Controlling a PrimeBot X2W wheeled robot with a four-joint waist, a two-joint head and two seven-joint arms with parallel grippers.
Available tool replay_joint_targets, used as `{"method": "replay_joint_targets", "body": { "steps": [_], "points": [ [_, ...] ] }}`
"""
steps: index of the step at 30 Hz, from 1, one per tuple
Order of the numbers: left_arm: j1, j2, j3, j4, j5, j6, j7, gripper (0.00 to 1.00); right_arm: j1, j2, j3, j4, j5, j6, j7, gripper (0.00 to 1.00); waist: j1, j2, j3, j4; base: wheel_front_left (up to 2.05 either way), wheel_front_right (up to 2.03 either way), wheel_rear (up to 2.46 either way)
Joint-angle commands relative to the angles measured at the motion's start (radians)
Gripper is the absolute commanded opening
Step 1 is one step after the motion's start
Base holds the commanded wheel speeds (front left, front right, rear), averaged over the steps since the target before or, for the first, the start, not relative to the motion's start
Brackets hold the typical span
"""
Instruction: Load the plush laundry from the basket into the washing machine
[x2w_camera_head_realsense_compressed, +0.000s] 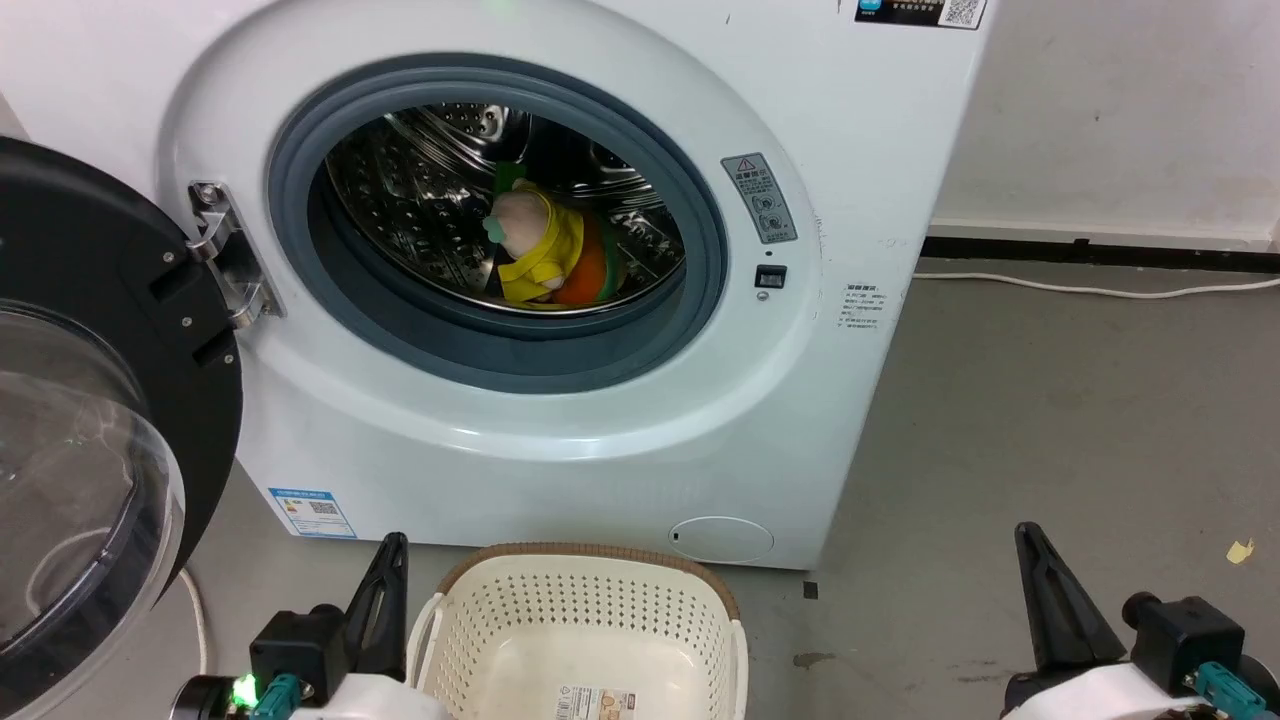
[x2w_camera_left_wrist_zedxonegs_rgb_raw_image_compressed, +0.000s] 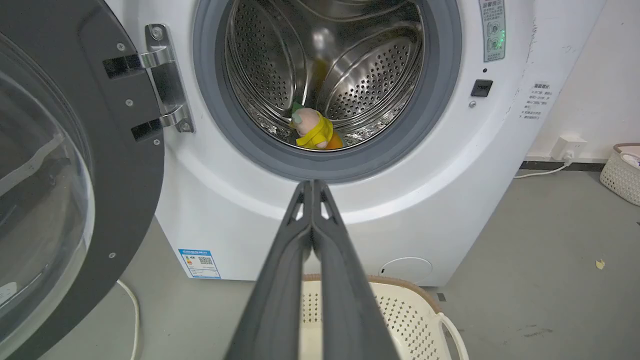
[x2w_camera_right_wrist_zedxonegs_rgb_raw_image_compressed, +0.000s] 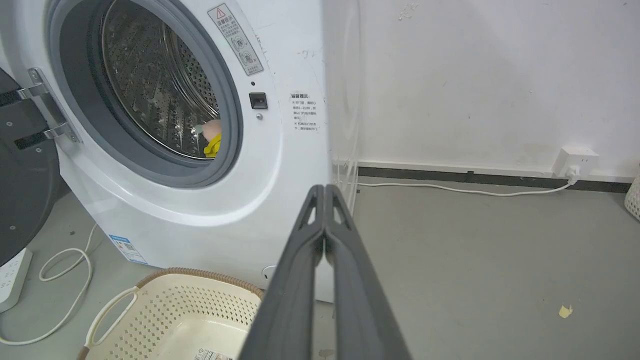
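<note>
Plush laundry (x2w_camera_head_realsense_compressed: 545, 250) inside drum (x2w_camera_head_realsense_compressed: 420, 190), seemingly far from fingers (x2w_camera_left_wrist_zedxonegs_rgb_raw_image_compressed: 280, 280).

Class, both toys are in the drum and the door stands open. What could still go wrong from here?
1. The pinkish figure and hamburger lie low in the drum, seemingly close to the grey gasket; the door might pinch them on closing.
2. The left gripper hangs beside the basket and could knock it when it moves.

The burger (x2w_camera_head_realsense_compressed: 587, 275) is mostly hidden behind the doll (x2w_camera_head_realsense_compressed: 535, 245); the basket (x2w_camera_head_realsense_compressed: 590, 549) runs off the bottom edge; the sticker (x2w_camera_head_realsense_compressed: 862, 307) print is unreadable.
</note>
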Motion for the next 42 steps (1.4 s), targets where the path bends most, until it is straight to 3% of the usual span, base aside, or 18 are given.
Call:
{"method": "replay_joint_targets", "body": {
  "steps": [1, 42],
  "points": [
    [-0.012, -0.007, 0.009, -0.007, 0.013, -0.008, 0.005, 0.0, -0.014, 0.0, 0.001, -0.009, -0.01, 0.0, 0.005, 0.0, -0.0001, 0.0, 0.0, 0.0, 0.0, 0.0, 0.0],
    [-0.026, -0.071, 0.083, -0.047, 0.119, -0.041, 0.091, 0.0, -0.035, -0.001, 0.018, -0.047, -0.067, -0.001, 0.091, 0.0, -0.0001, 0.0, 0.001, 0.003, 0.0, 0.0, 0.0]
  ]
}}
